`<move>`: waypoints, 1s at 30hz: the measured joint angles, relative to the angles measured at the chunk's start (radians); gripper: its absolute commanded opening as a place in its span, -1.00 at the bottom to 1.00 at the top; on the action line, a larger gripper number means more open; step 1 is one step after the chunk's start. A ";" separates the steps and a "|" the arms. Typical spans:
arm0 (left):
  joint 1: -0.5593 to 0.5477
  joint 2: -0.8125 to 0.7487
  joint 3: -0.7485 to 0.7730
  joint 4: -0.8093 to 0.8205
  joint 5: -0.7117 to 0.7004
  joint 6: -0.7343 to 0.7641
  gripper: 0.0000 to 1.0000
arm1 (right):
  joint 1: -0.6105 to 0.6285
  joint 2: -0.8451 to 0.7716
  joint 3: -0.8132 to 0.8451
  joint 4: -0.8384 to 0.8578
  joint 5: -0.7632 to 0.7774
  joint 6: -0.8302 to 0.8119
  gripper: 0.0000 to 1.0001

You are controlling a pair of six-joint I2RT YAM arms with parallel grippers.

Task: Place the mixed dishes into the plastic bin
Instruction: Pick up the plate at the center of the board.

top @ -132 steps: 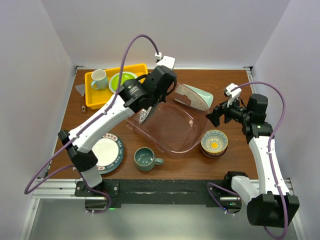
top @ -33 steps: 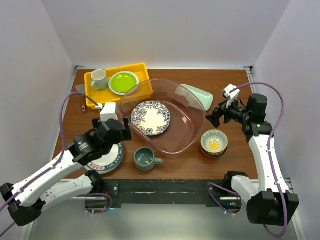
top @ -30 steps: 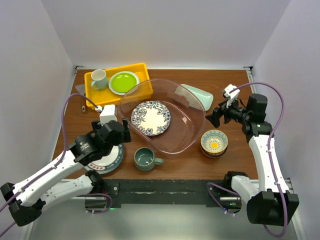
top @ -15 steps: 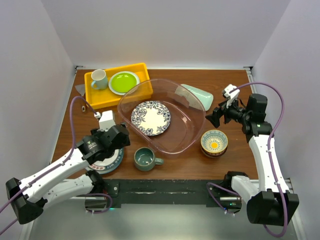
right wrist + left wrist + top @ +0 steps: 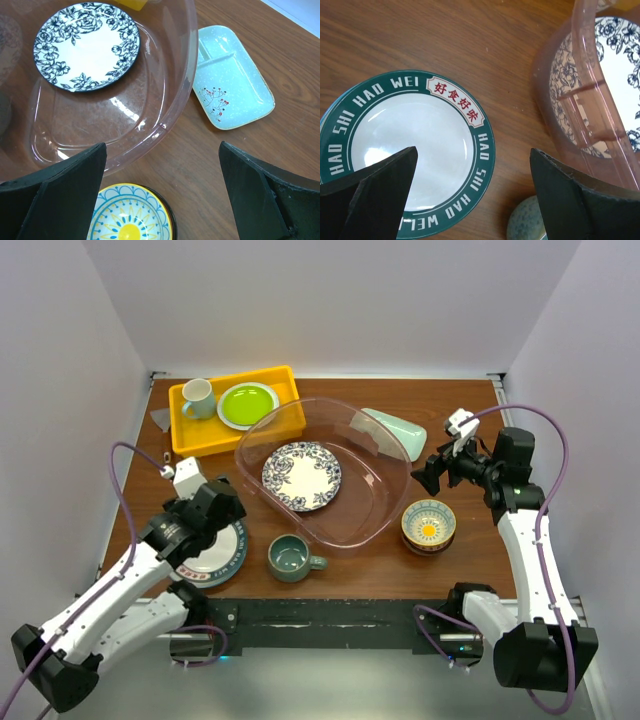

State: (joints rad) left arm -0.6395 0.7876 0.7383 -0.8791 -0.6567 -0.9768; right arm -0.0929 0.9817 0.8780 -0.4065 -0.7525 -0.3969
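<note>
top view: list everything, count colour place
plastic bin: 1, clear pinkish, centre
floral plate: 1, white with dark flowers, in the plastic bin
green-rimmed plate: 1 visible, white and dark green, front left
grey-green mug: 1, grey-green, front, beside the bin
bowls: 2 stacked, yellow-patterned on reddish-brown, front right
divided tray: 1, pale green, behind the bin's right end
yellow tray: 1, yellow, far left
lime-green plate: 1, lime, in the yellow tray
pale mug: 1, green band, in the yellow tray
left gripper: 1, black, open over the green-rimmed plate
right gripper: 1, black, open, right of the bin
</note>
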 measured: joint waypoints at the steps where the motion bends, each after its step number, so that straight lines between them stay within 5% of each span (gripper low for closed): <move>1: 0.014 0.000 0.000 0.002 0.003 0.000 1.00 | 0.000 0.000 0.000 0.000 0.000 -0.001 0.96; 10: 0.297 0.047 0.055 0.081 0.139 0.019 0.97 | 0.000 0.000 0.000 -0.001 -0.003 -0.001 0.97; 18: 0.481 0.303 0.161 0.069 0.280 -0.039 0.19 | 0.000 0.000 0.000 -0.002 -0.008 -0.001 0.97; 26: 0.540 0.531 0.234 0.024 0.348 -0.119 0.19 | 0.000 0.000 0.000 -0.002 -0.026 -0.001 0.96; 30: 0.541 0.588 0.269 0.015 0.358 -0.154 0.38 | 0.000 0.000 0.000 -0.002 -0.027 -0.001 0.96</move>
State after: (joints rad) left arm -0.0986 1.3758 1.0073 -0.8639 -0.2989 -1.1309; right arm -0.0929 0.9813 0.8780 -0.4084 -0.7792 -0.3977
